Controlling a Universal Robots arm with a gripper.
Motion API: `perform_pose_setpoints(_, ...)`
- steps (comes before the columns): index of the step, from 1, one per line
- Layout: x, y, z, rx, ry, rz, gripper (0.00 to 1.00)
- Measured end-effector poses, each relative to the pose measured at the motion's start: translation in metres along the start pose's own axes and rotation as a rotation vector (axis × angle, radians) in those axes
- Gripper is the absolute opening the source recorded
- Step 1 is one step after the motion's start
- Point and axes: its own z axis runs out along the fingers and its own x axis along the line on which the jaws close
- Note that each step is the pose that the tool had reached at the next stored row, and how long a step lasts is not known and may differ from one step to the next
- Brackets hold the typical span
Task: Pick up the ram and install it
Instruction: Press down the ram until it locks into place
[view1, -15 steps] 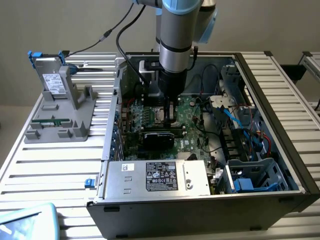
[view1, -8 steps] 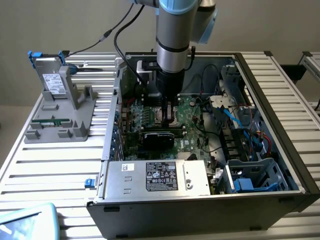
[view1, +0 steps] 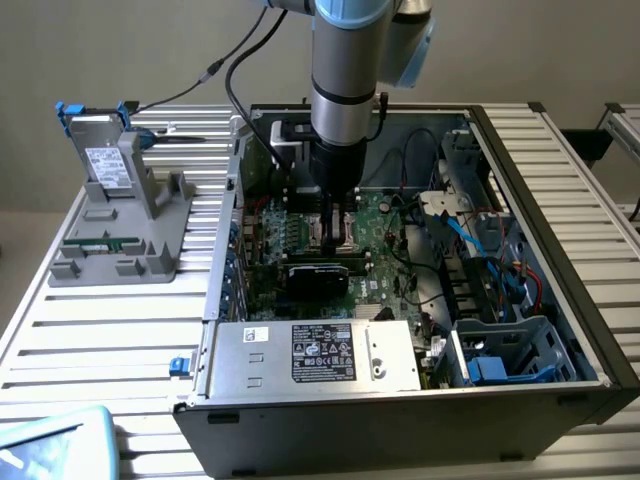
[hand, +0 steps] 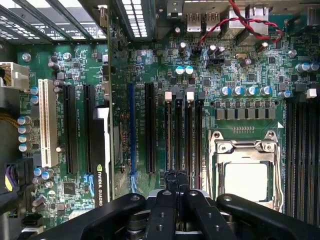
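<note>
The gripper (hand: 176, 182) has its jaws closed on nothing, the ram still lying in the grey tray. The arm (view1: 345, 70) hangs vertically inside the open computer case (view1: 560, 300), empty over the motherboard (hand: 240, 85) beside the processor socket (hand: 245, 172).

We saw the arm (view1: 345, 60) cut off at the exterior view's top edge, the gripper (view1: 338, 205) masking board behind it, fingertips (hand: 176, 179) pressed together, no stick between them.
</note>
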Motion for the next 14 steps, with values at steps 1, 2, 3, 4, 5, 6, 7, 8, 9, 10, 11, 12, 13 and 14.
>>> perform_pose_setpoints(1, 0.0, 0.0006, 0.0, 0.0006, 0.0, 0.0, 0.11)
perform_pose_setpoints(2, 0.0, 0.0013, 0.0001, 0.001, -0.0001, 0.0, 0.11)
perform_pose_setpoints(3, 0.0001, 0.0022, 0.0002, 0.0013, -0.0002, 0.0, 0.11)
perform_pose_setpoints(4, 0.0001, 0.0031, 0.0003, 0.0014, -0.0002, 0.0, 0.11)
perform_pose_setpoints(5, 0.0001, 0.0038, 0.0003, 0.0015, -0.0001, 0.0, 0.11)
perform_pose_setpoints(6, 0.0001, 0.0041, 0.0003, 0.0015, 0.0, 0.0, 0.11)
perform_pose_setpoints(7, 0.0001, 0.0041, 0.0003, 0.0015, 0.0, 0.0, 0.11)
perform_pose_setpoints(8, 0.0001, 0.0041, 0.0003, 0.0015, 0.0, 0.0, 0.11)
perform_pose_setpoints(9, 0.0001, 0.0042, 0.0003, 0.0015, -0.0001, 0.0, 0.11)
perform_pose_setpoints(10, 0.0001, 0.0042, 0.0003, 0.0015, -0.0002, 0.0, 0.11)
perform_pose_setpoints(11, 0.0001, 0.0042, 0.0004, 0.0016, -0.0002, 0.0, 0.11)
perform_pose_setpoints(12, 0.0002, 0.0042, 0.0004, 0.0015, -0.0001, 0.0, 0.11)
perform_pose_setpoints(13, 0.0002, 0.0042, 0.0005, 0.0016, -0.0002, 0.0, 0.11)
perform_pose_setpoints(14, 0.0003, 0.0042, 0.0007, 0.0017, -0.0001, 0.0, 0.11)
